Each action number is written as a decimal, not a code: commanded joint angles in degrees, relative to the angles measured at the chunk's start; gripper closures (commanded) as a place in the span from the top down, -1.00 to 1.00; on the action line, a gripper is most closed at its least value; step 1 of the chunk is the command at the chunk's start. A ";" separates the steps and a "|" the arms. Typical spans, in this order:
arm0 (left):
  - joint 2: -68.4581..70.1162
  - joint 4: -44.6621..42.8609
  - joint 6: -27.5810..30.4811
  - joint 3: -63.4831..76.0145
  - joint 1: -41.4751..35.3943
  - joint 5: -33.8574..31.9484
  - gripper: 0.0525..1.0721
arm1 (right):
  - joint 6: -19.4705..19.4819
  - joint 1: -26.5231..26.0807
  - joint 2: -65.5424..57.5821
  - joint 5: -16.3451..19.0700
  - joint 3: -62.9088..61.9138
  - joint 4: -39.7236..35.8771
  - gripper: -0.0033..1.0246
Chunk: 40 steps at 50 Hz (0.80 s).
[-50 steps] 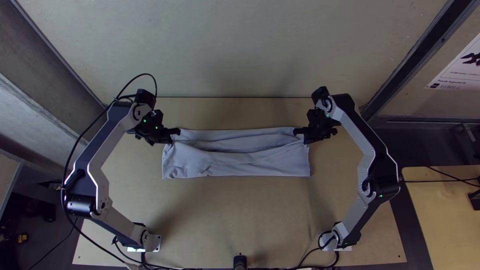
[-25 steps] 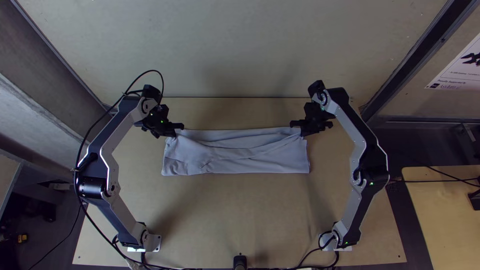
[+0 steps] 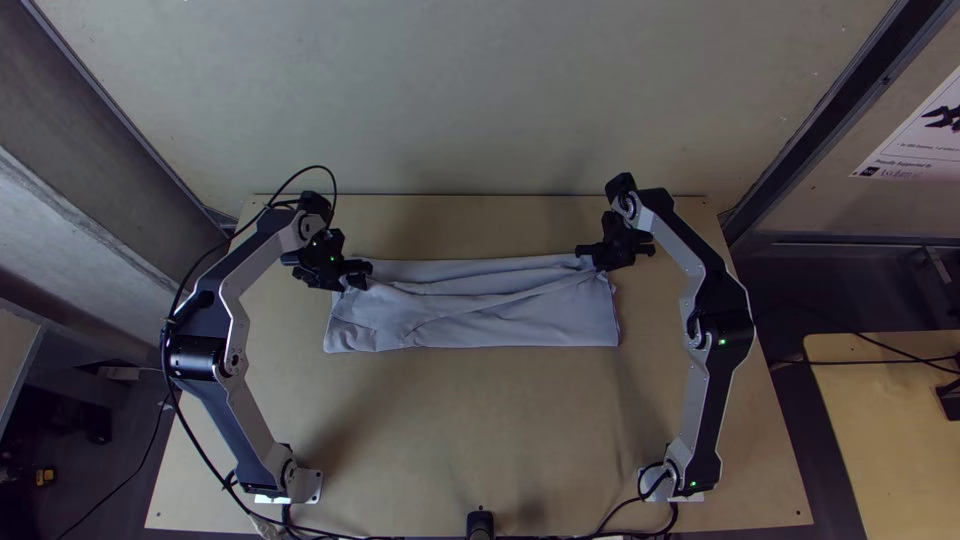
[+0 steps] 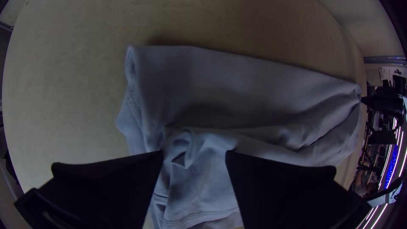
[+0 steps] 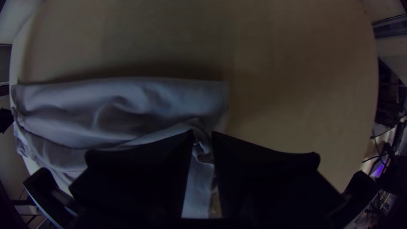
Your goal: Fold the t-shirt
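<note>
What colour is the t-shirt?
The t-shirt is plain light grey with a bluish tint, clearest in the top view.

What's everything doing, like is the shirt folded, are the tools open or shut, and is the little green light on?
T-shirt: folded into a long strip, wrinkly on top.
Left tool: open, over the cloth.
Right tool: shut on a bit of the cloth.
Table: flat, under the shirt.
Right arm's green light: on.

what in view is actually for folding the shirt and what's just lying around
For the job:
- grey t-shirt
- left end effector
- right end effector
- wooden table under the shirt

Just around:
- printed sheet
- small yellow item, lower left
</note>
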State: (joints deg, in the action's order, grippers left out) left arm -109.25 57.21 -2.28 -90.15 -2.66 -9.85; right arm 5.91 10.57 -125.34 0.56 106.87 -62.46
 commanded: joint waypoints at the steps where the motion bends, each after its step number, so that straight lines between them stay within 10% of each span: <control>1: -0.26 -0.17 0.53 1.56 1.34 0.27 0.92 | -0.55 -0.55 1.32 -4.07 -1.66 1.37 0.05; 40: 9.14 0.62 3.51 7.09 21.90 -25.05 0.92 | 0.42 -4.24 26.29 -12.07 -6.32 12.80 0.68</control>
State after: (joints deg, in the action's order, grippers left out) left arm -101.56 57.08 -1.10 -85.67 17.17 -32.29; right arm 5.74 6.28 -102.21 -10.79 101.54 -50.02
